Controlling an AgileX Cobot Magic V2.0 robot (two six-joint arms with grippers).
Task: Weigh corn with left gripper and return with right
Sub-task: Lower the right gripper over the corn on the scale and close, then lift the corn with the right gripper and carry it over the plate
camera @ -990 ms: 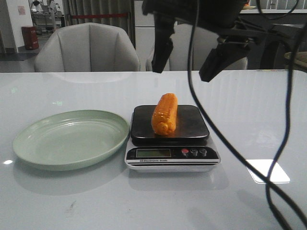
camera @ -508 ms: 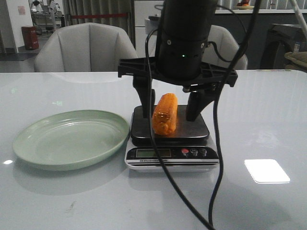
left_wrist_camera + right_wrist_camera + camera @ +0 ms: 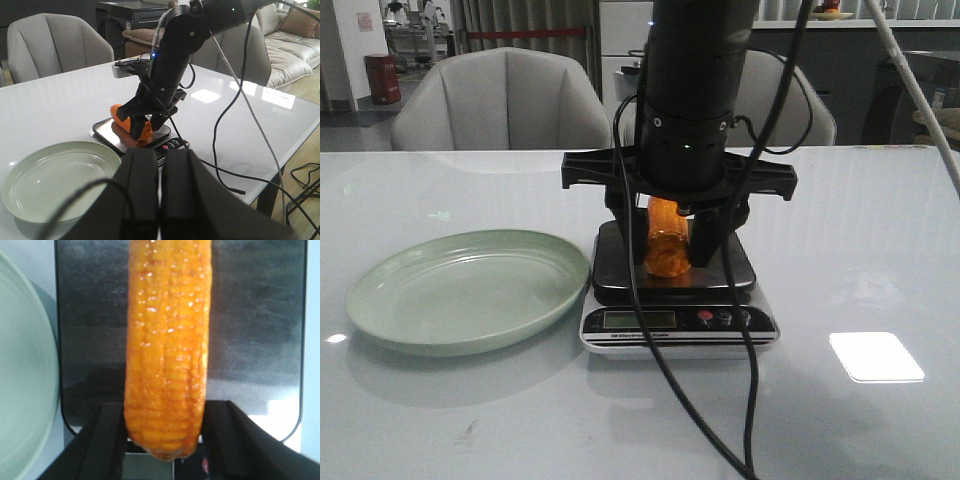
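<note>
Table point(image 3: 860, 250): the pale glossy top carries everything here, with a bright patch of reflected light on my right side.
Chairs: a grey one point(image 3: 500, 100) stands behind the far edge, and a second is partly hidden behind my right arm.
My right arm point(image 3: 695, 90): the thick black wrist hangs straight down over the scale, its cables trailing toward the near edge.
Plate point(image 3: 390, 300): pale green, shallow, nothing on it, lying just beside the scale on my left.
Scale point(image 3: 720, 330): its black platform point(image 3: 255, 315) sits above a silver front with a display and three small buttons.
Corn point(image 3: 667, 240): the orange-yellow cob lies lengthwise on the platform, one blunt end pointing at me.
My right gripper point(image 3: 667, 238): my fingers point(image 3: 105, 440) stand on either side of the cob, right against its flanks near the close end; I am clamped on it, and it looks to be resting on the platform.
My left gripper point(image 3: 159, 185): pulled back near the plate, well away from the scale, both fingers nearly closed with nothing between them.
</note>
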